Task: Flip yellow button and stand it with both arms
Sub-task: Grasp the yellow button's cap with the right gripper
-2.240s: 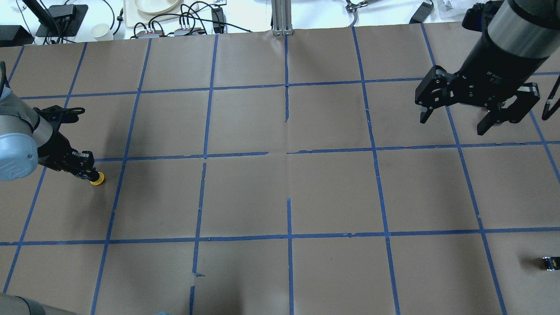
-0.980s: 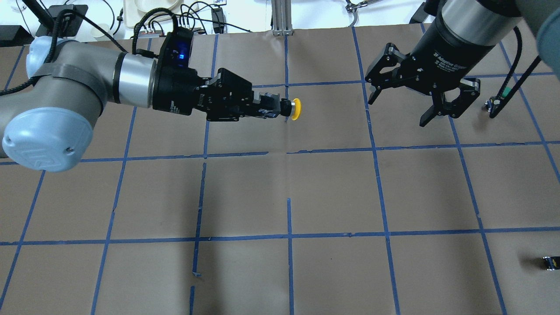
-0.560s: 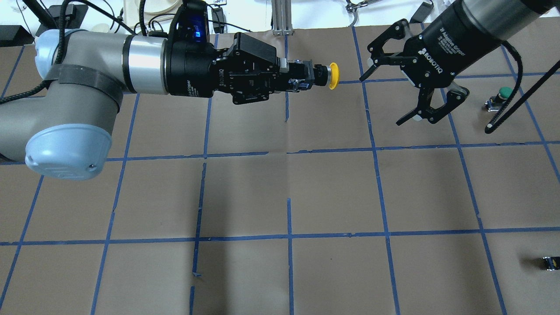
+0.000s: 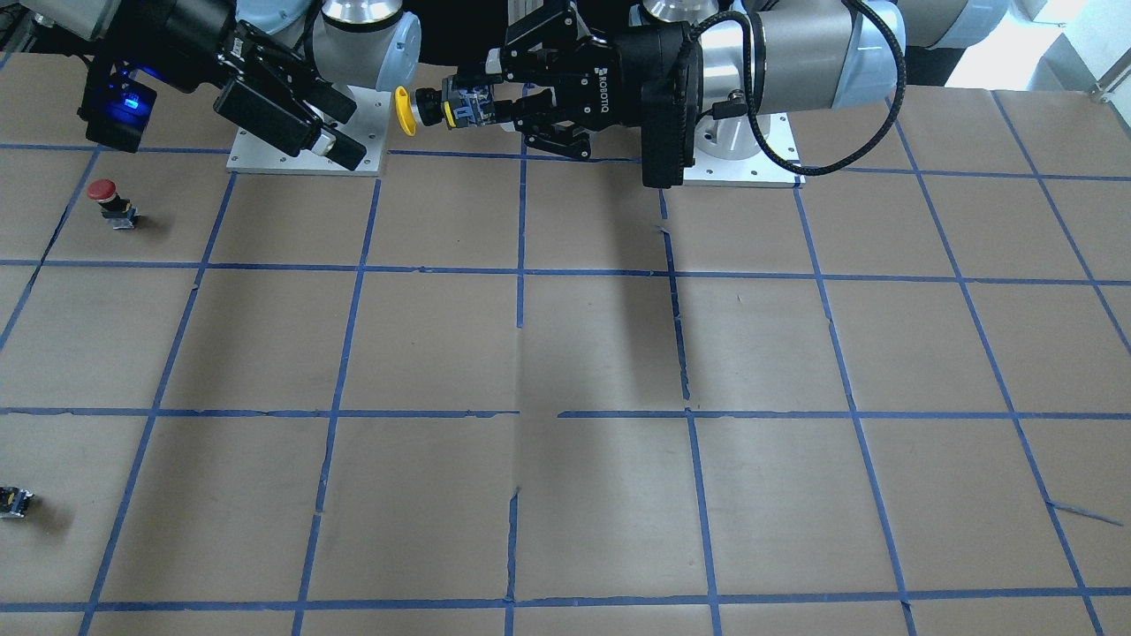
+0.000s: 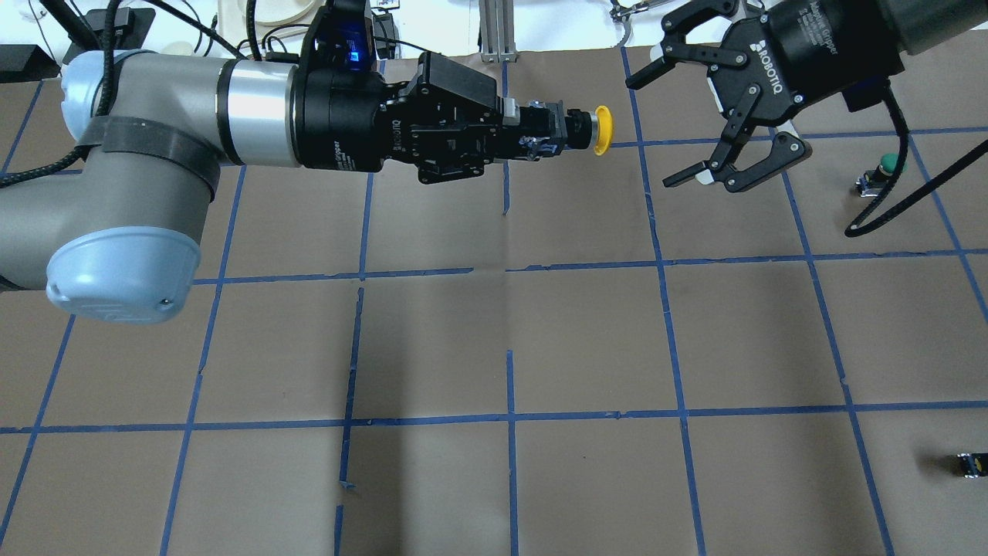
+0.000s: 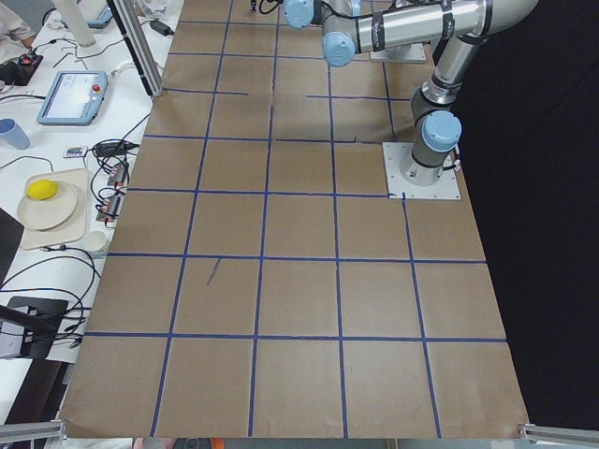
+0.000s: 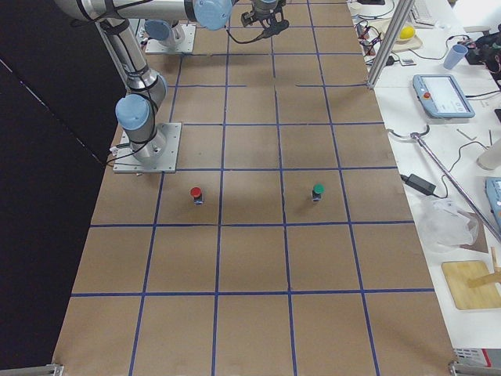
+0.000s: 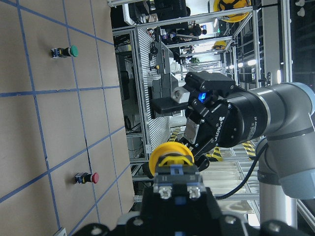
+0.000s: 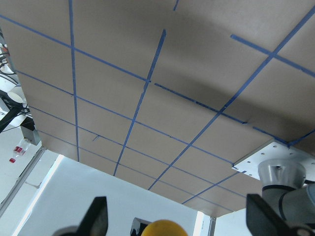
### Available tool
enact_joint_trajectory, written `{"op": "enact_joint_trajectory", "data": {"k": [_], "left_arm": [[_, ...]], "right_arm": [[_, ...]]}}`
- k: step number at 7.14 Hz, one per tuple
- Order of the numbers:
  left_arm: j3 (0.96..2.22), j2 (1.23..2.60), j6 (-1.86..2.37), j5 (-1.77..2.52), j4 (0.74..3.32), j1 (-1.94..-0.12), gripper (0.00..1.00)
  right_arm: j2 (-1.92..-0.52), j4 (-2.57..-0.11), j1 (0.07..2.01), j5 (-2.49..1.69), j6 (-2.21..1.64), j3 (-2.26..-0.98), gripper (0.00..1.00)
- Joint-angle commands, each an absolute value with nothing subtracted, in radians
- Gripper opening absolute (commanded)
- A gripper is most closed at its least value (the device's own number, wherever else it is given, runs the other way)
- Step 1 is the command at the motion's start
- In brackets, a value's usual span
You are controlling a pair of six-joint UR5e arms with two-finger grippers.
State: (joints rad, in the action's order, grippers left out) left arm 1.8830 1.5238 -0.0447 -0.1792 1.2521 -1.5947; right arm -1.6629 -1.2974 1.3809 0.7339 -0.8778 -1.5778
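Handover, upper centre: left arm (image 5: 255, 112) jaws hold the yellow button (image 5: 602, 130) by its body; right arm (image 5: 818, 42) jaws gape wide. Next, you likely close them on the cap.

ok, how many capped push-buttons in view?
3. The yellow button is held aloft in the left end effector; red button and green button on the table, toward the robot's right. The small block at the top view's right edge is the red button, its cap out of frame. None seems hidden.
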Motion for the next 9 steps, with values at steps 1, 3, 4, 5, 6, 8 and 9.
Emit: {"op": "enact_joint_trajectory", "data": {"k": [1,3,4,5,6,8,9], "left_arm": [[1.879,1.525,-0.044,-0.181,1.252,-1.595,0.02],[1.878,1.523,-0.046,-0.181,1.25,-1.597,0.02],[1.878,1.519,-0.045,-0.179,1.25,-1.597,0.02],[1.878,1.516,-0.046,-0.181,1.24,-1.601,0.02],[1.878,1.525,-0.046,-0.179,1.185,-1.608,0.02],[1.878,1.525,-0.046,-0.178,1.151,-1.614,0.02],[1.879,1.523,-0.046,-0.178,1.15,-1.615,0.02]], "right_arm": [[-1.669,-1.287,1.387,0.68,-0.905,-1.589,1.0],[-1.658,-1.287,1.391,0.614,-0.945,-1.591,0.99],[-1.655,-1.289,1.391,0.585,-0.948,-1.592,0.99],[-1.655,-1.289,1.391,0.554,-0.948,-1.597,0.94],[-1.655,-1.289,1.391,0.551,-0.948,-1.598,0.89],[-1.664,-1.287,1.391,0.551,-0.948,-1.623,0.81],[-1.667,-1.287,1.391,0.551,-0.948,-1.628,0.73]]}}
